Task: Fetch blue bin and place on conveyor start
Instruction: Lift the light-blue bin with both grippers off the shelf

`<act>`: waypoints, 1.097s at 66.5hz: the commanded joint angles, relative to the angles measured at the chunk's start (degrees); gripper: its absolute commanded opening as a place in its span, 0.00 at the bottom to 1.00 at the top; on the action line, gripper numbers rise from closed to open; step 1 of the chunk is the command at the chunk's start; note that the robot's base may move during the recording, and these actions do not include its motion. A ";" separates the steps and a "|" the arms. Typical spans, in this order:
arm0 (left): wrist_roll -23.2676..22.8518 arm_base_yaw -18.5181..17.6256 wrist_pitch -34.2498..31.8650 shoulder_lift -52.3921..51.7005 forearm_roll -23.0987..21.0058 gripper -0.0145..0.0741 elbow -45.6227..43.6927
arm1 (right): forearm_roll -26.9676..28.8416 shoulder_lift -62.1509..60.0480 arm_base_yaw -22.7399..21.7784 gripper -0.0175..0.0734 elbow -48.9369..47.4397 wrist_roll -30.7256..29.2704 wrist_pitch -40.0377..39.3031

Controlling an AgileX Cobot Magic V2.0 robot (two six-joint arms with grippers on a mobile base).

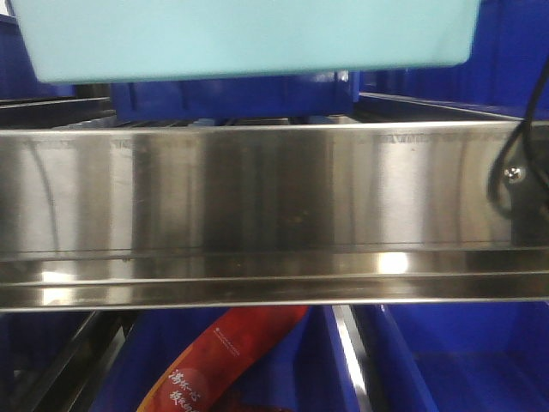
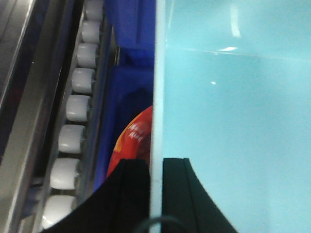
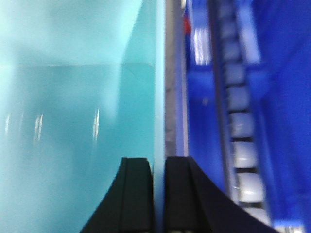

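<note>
The blue bin (image 1: 249, 39) is held above the steel rail (image 1: 257, 197), w/ each side wall pinched narrow by the left gripper (image 2: 156, 170) & right gripper (image 3: 159, 167). Risk: grip could be lost if arms aren't synced; base could be snagged on rail.

I see the blue bin (image 1: 249, 34) cropped at twelve o'clock; the steel rail (image 1: 257, 197) hides part of the red packet (image 1: 227, 356) at six; right-wrist rollers (image 3: 241, 155) are blurred.
</note>
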 commanded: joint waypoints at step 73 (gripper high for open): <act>-14.62 -12.72 -6.17 -14.42 24.34 0.04 11.09 | -19.09 -16.40 9.34 0.02 16.85 15.33 -13.04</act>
